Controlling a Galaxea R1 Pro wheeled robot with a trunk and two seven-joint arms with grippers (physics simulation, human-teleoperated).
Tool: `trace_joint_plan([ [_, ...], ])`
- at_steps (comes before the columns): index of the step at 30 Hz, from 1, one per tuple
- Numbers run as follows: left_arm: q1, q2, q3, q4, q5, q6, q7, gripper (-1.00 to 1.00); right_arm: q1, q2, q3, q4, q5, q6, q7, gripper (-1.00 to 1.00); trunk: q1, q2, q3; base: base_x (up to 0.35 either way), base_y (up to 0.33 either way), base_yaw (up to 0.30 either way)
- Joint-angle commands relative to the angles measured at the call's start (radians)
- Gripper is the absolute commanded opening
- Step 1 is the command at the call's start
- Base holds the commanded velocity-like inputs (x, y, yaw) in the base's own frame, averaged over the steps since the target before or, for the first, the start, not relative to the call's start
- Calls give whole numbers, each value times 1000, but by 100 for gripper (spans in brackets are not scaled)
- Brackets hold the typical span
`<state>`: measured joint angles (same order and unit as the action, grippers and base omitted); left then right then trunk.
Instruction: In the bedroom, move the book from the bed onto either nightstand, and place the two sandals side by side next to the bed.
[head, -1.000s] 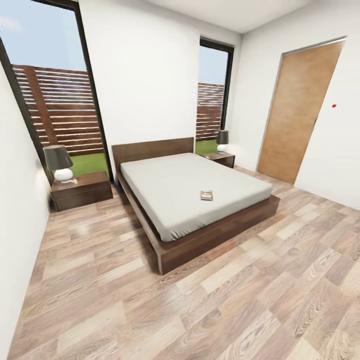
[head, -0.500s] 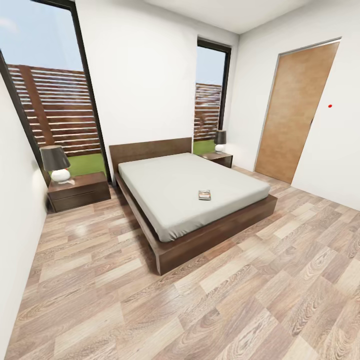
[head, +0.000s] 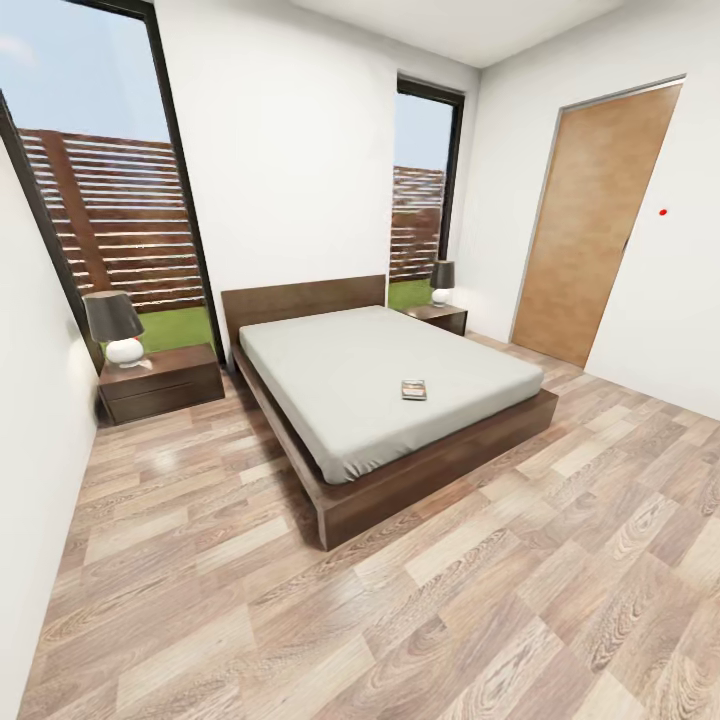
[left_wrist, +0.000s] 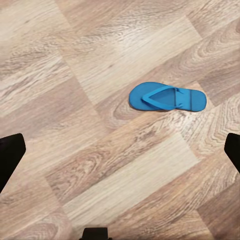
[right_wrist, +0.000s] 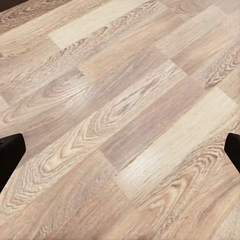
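Head view: bedroom (head: 300, 180) seen from a standing-off spot on the wood floor (head: 400, 620). Bed (head: 380, 390) in mid-room, book (head: 414, 390) lying flat on the mattress toward the foot end, well apart from both nightstands: one nightstand (head: 160, 382) with its lamp (head: 115, 327) by the big window, a second nightstand (head: 437, 317) past the far side of the bed. Best approach, judging from here: roll up to the foot corner nearest the book, stop short of the frame, then reach.

Left wrist view: one blue sandal (left_wrist: 167, 98) lying flat on the planks, strap up, nothing touching it. Left gripper (left_wrist: 120, 150) spread wide, dark fingertips (left_wrist: 10, 155) at the picture's edges, holding nothing. Worth noting this sandal's spot for later.

Right wrist view: bare planks. Right gripper (right_wrist: 120, 152) likewise wide apart and empty.
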<state>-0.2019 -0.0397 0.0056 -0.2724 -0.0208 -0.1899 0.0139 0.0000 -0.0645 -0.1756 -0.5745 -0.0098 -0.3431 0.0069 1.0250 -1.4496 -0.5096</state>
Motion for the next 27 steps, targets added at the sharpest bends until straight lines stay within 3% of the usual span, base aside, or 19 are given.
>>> trace_joint_plan([
  [1,-1,0,1,1,-2,-3,1,100,0,0,-1,0,-1,-2,1,100,0,0,-1,0,4,0],
  [7,-1,1,1,-29,-6,-3,-1,100,0,0,-1,-1,-1,-2,1,100,0,0,-1,0,1,0],
  [11,-2,3,-2,-164,-14,16,0,100,0,0,-1,-1,-1,-2,1,100,0,0,-1,0,0,0],
  [12,-3,4,-4,-217,-25,50,-1,100,0,0,-1,-1,-1,-2,1,100,0,0,-1,0,0,0],
  [14,-6,4,-11,-259,-58,104,-8,100,0,0,-1,-1,-1,-2,1,100,0,0,-1,0,0,0],
  [17,-17,4,-38,-307,-158,193,-74,100,0,0,-1,-1,-1,-2,1,100,0,0,-1,0,0,0],
  [18,-30,3,-49,-326,-234,232,-140,100,0,0,-1,-1,-1,-2,1,100,0,0,-1,0,0,0],
  [19,-39,3,-53,-337,-281,249,-182,100,0,0,-1,-1,-1,-2,1,100,0,0,-1,0,0,0],
  [21,-50,5,-57,-355,-348,267,-238,100,0,0,-1,-1,-1,-2,1,100,0,0,-1,0,0,0],
  [24,-56,6,-58,-386,-385,277,-268,100,0,0,-1,-1,-2,-2,1,100,0,0,-1,0,0,0],
  [27,-57,4,-60,-393,-395,279,-276,100,0,0,-1,-1,-2,-2,1,100,0,0,-1,0,0,0],
])
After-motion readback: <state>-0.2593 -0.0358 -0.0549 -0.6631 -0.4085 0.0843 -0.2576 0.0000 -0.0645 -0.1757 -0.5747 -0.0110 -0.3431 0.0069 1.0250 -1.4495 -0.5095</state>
